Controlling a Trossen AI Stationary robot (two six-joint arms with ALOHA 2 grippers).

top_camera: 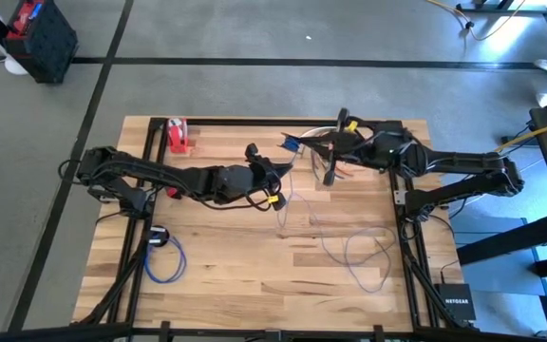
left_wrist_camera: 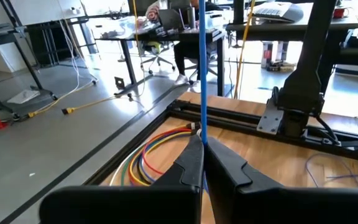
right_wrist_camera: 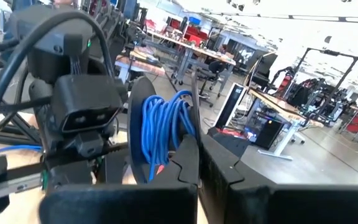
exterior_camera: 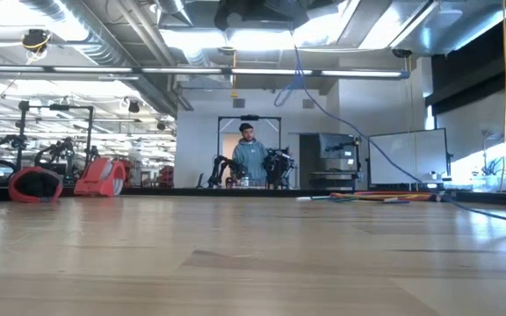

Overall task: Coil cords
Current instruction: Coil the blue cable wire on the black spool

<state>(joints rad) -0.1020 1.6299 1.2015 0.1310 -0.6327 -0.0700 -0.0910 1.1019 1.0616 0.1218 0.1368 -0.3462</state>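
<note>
My left gripper (top_camera: 288, 146) is raised over the table's far middle, shut on a blue cord (left_wrist_camera: 202, 74). My right gripper (top_camera: 323, 154) is close beside it, shut on a spool (right_wrist_camera: 166, 127) of the same blue cord. The cord's free length (top_camera: 349, 249) lies in slack loops on the table's right half, and in the low view (exterior_camera: 385, 158) it slants down from above. A bundle of red, yellow and white cords (left_wrist_camera: 151, 158) lies at the table's far edge. A second blue cord (top_camera: 164, 258) with a black disc (top_camera: 158, 236) lies at the near left. My left gripper pinches a single strand of the blue cord (left_wrist_camera: 202, 138) between its two shut fingers. The strand runs straight and taut away from the fingertips. My right gripper holds the blue coil's black spool by the rim of one disc between its shut fingers. The fingers themselves hide the exact place of contact. The coil is lifted clear of the table, its loops standing upright.
A red object (top_camera: 177, 136) stands at the far left of the table. A person (exterior_camera: 249, 154) stands in the room far behind the table. The near middle of the wooden table (top_camera: 245, 275) is bare.
</note>
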